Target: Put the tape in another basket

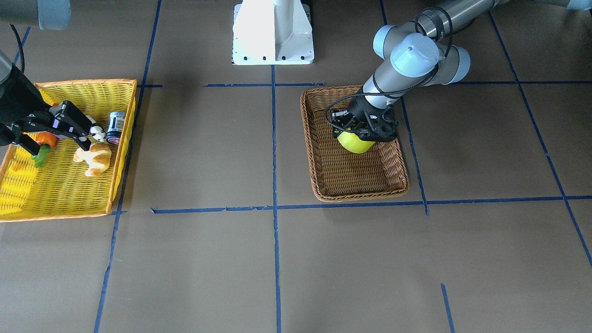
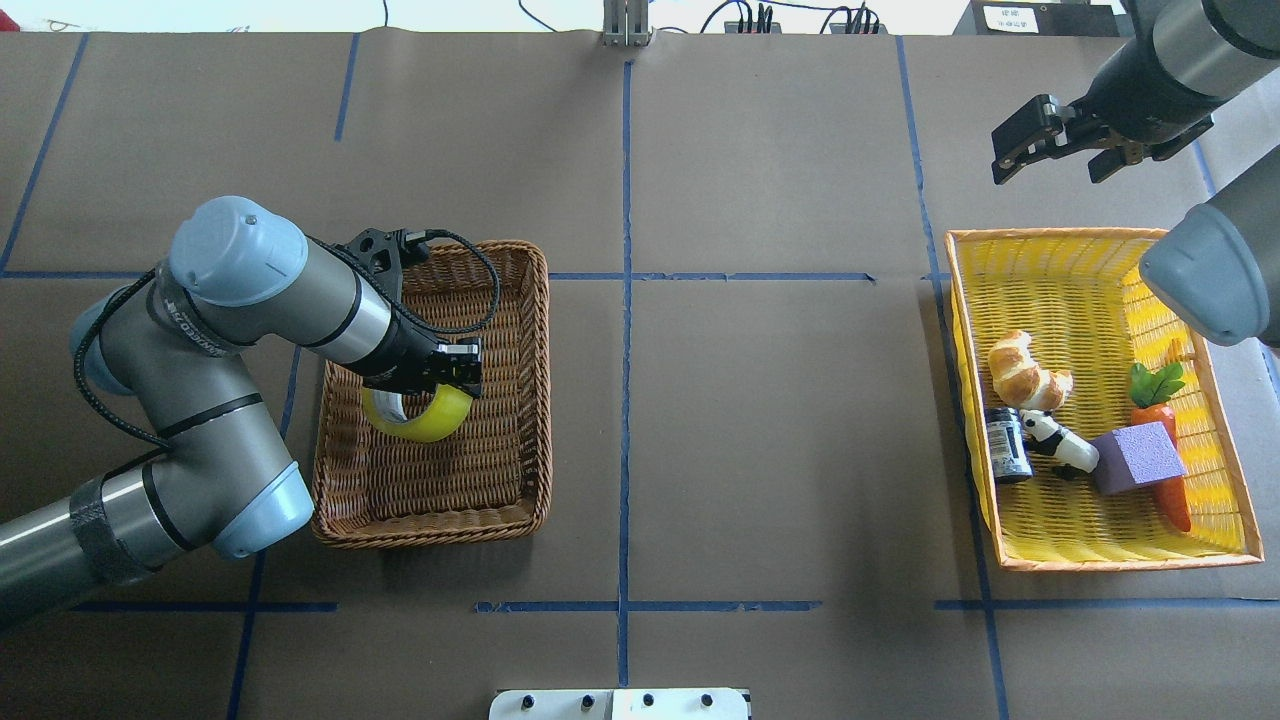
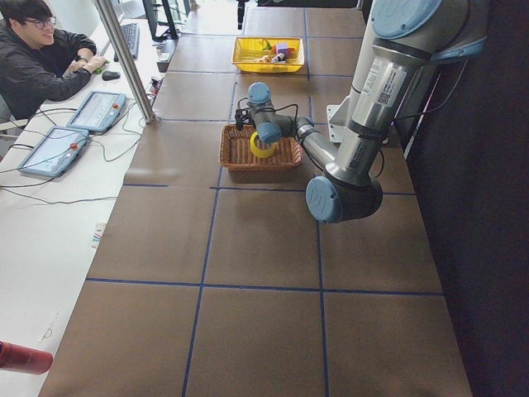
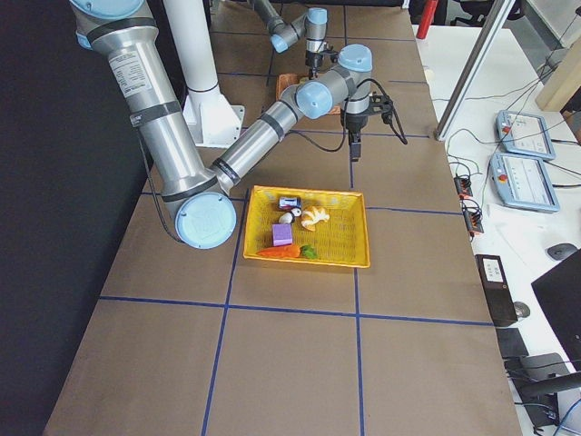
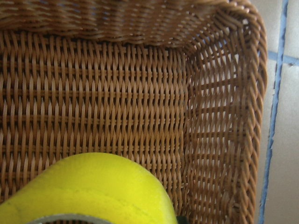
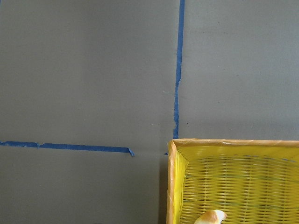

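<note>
The yellow-green tape roll (image 2: 425,420) stands on edge inside the brown wicker basket (image 2: 541,400), in its middle. My left gripper (image 2: 438,378) is shut on the roll's top. I cannot tell if the roll touches the basket floor. In the front view the tape (image 1: 355,144) hangs under the left gripper (image 1: 366,131) within the basket (image 1: 307,138). The left wrist view shows the roll (image 5: 93,186) above the weave near a basket corner (image 5: 224,116). My right gripper (image 2: 1050,165) is open and empty, beyond the far rim of the yellow basket (image 2: 1120,563).
The yellow basket with orange rim (image 1: 88,82) holds a croissant (image 2: 1025,370), a small can (image 2: 1007,445), a panda figure (image 2: 1055,440), a purple block (image 2: 1140,458) and a carrot (image 2: 1165,430). Blue tape lines cross the brown table. The robot's white base (image 1: 273,32) stands between the baskets.
</note>
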`<state>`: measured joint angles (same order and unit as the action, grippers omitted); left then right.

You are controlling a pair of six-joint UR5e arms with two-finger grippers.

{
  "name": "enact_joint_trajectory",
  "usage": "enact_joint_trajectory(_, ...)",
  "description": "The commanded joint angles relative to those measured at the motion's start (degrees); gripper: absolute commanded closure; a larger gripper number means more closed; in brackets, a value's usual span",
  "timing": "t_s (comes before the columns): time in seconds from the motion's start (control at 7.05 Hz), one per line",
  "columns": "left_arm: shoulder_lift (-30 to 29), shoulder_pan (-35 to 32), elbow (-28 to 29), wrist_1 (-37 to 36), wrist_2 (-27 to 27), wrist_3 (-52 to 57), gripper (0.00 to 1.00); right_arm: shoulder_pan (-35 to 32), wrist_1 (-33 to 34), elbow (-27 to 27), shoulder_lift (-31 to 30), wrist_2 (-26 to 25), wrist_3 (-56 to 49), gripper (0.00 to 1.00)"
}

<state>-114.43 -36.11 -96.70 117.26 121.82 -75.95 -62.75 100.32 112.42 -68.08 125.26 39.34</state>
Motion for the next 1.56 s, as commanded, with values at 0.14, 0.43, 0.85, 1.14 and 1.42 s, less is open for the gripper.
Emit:
enact_joint_trajectory(0.14,-0.5,0.4,-2.9,-8.7,-1.5,4.0,0.97,-0.1,0.0,0.2,-0.4,0.3,-0.1,0.0)
enact_joint_trajectory(0.43,-3.1,1.4,-3.1,-13.5,-3.1,6.0,0.97,-0.2,-0.1,1.0,-0.9,1.7,-0.1,0.0)
enact_joint_trajectory(0.85,-4.6,3.8,-5.2,-17.0,-11.8,6.0,0.0,-0.4,-0.6,1.2,-2.5,2.0,-0.3,0.0)
enact_joint_trajectory(1.14,-2.6,3.4,-8.3,-18.4,-11.3,8.9,0.0,-3.8,0.0,0.9,-5.3,2.3,-8.6,0.0)
enact_joint_trajectory(1.42,-1.9,-2.8,-18.8,-33.8,-7.5,21.3,0.0,-10.0,-0.4,0.4,-13.2,4.4,-22.5,0.0)
